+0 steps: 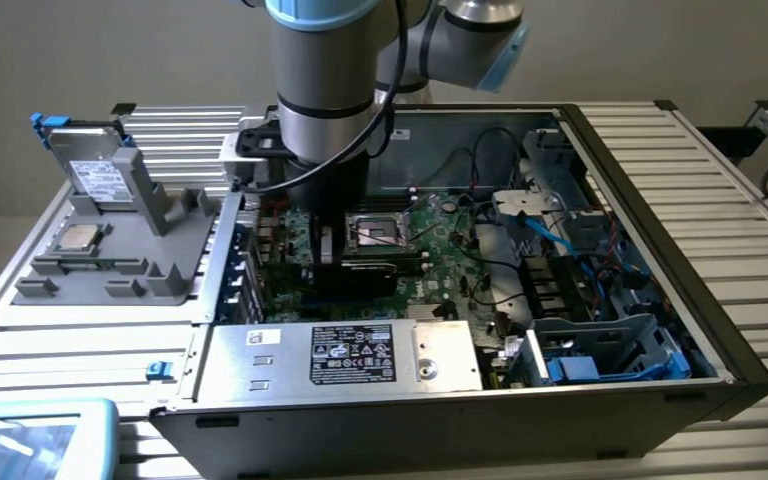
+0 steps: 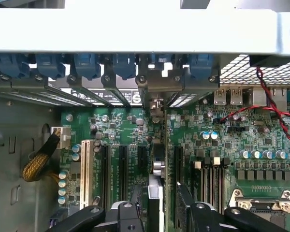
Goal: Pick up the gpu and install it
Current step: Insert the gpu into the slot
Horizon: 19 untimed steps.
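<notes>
Grey wall (image 1: 91,50), slatted table (image 1: 744,200), gpu (image 2: 154,193) in case (image 1: 424,432)

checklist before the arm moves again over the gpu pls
1. Gripper jaws apart, with a gap on either side of the gpu: ok.
2. gpu standing upright on the motherboard, edge-on among the expansion slots: ok.
3. gpu pressed fully down into its slot: cannot tell, the contact edge is hidden.
4. Red wires apart from the gripper and the gpu: ok, they lie off to one side.
</notes>
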{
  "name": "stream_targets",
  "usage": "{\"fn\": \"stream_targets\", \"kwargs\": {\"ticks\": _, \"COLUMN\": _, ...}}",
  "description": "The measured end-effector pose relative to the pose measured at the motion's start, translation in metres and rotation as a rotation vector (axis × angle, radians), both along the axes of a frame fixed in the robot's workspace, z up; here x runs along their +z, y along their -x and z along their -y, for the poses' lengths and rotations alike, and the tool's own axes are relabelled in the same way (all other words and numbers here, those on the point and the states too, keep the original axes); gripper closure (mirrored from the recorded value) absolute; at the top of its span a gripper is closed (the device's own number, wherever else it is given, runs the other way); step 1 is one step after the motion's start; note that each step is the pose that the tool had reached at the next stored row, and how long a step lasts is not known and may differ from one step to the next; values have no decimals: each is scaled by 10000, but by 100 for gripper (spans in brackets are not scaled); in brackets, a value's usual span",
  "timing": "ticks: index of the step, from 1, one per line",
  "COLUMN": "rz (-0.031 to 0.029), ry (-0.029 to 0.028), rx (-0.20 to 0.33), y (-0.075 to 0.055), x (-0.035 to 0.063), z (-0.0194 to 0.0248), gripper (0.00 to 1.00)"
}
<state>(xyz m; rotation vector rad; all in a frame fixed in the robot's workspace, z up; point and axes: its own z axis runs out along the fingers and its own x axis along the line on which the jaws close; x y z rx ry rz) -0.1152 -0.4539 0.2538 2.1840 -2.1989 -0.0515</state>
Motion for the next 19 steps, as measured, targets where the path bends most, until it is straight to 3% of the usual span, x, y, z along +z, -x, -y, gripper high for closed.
{"fn": "stream_targets", "kwargs": {"ticks": 12, "rz": -1, "ry": 133, "rx": 0, "y": 0, "x": 78, "z": 1, "gripper": 58}}
{"fn": "stream_targets", "kwargs": {"ticks": 19, "rz": 0, "ry": 138, "rx": 0, "y": 0, "x": 220, "z": -14, "gripper": 58}}
